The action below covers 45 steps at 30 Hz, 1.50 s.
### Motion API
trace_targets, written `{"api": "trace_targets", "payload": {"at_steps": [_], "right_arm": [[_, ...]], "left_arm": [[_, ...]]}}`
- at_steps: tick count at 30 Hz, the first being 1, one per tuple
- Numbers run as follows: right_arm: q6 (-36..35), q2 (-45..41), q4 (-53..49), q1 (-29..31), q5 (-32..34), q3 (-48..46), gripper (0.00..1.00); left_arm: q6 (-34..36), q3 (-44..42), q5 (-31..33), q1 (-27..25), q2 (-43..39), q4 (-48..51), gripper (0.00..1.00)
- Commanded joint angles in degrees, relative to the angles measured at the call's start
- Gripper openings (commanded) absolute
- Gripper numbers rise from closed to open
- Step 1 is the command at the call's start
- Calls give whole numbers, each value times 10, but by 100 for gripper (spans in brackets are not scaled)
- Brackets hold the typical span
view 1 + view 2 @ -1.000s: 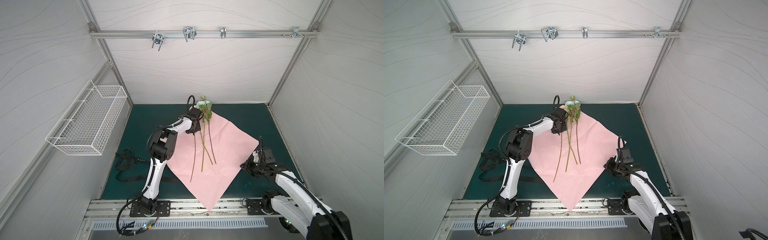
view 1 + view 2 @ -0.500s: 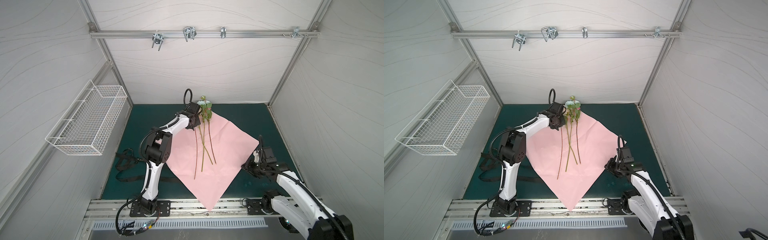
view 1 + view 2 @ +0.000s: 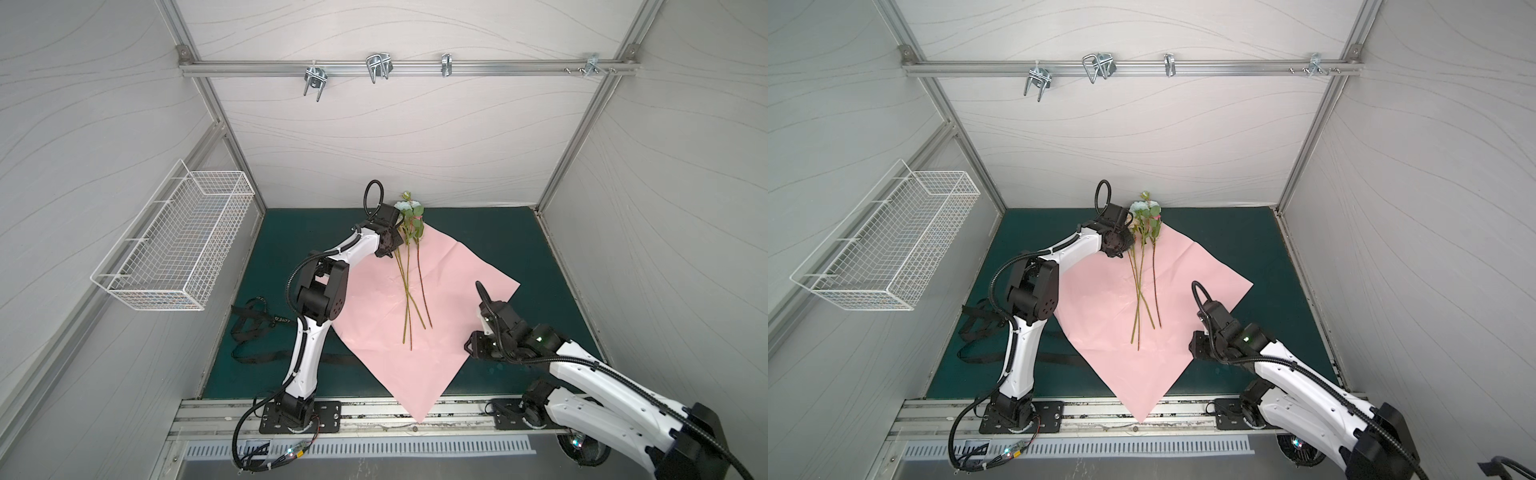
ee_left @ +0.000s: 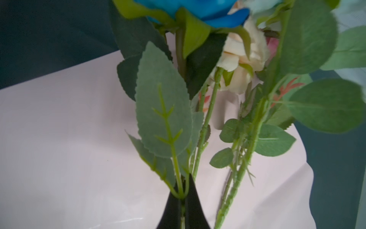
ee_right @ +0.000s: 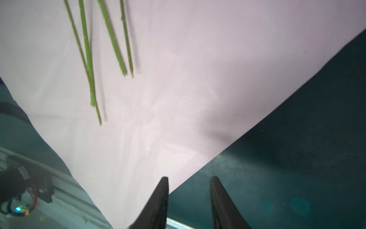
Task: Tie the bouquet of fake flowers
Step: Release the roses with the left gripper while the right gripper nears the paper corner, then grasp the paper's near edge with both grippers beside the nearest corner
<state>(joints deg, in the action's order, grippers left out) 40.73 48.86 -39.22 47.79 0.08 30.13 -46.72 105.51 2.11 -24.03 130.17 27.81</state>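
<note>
The bouquet of fake flowers (image 3: 409, 214) (image 3: 1145, 216) lies on a pink paper sheet (image 3: 453, 291) (image 3: 1187, 286), heads at the far corner and long stems fanned toward the front. The left wrist view shows a deep blue rose (image 4: 208, 11), a peach rose (image 4: 243, 59) and green leaves. My left gripper (image 3: 395, 244) (image 3: 1122, 245) (image 4: 185, 190) is shut on a thin green stem just below the leaves. My right gripper (image 3: 471, 349) (image 3: 1194, 347) (image 5: 189, 178) stands open at the sheet's right edge, one finger over the paper, one over the green mat, and holds nothing.
A black ribbon with light lettering (image 3: 253, 324) (image 3: 978, 320) lies on the green mat (image 3: 498, 241) left of the left arm. A white wire basket (image 3: 178, 249) hangs on the left wall. A metal rail (image 3: 374, 411) runs along the front edge under the sheet's near corner.
The left gripper has lifted its stem a little and swung the lower end rightward, bringing it in among the other stems. The right gripper's jaws have widened a little.
</note>
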Motion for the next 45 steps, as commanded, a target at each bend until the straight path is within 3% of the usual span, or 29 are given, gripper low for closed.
{"api": "trace_targets", "payload": {"at_steps": [1,3,6,11,14,17,22,27,32,36,40,45], "right_arm": [[15,6,-50,105,85,26,38],[24,12,-63,183,126,39,39],[32,32,-76,295,175,60,40],[49,130,-122,469,262,119,46],[70,217,-165,520,296,157,50],[92,263,-162,534,299,166,51],[132,258,-132,534,295,151,53],[167,223,-123,505,292,128,55],[145,195,-96,460,273,113,55],[140,186,-100,446,279,114,57],[145,185,-112,439,292,122,59],[152,179,-109,434,290,121,60]], "left_arm": [[-5,26,-11,3,13,-32,8],[3,23,-17,3,9,-38,27],[9,8,-22,3,-16,-44,42],[21,-61,-20,3,-92,-52,55],[36,-119,-15,3,-161,-32,62],[38,-221,-11,3,-256,-20,67],[10,-457,-18,-4,-464,-9,72],[-29,-624,15,-59,-663,79,74],[-89,-754,-52,-108,-831,116,81],[-137,-843,-91,-137,-955,84,82],[-149,-890,-115,-149,-1014,60,81],[-150,-915,-155,-167,-998,19,78]]}}
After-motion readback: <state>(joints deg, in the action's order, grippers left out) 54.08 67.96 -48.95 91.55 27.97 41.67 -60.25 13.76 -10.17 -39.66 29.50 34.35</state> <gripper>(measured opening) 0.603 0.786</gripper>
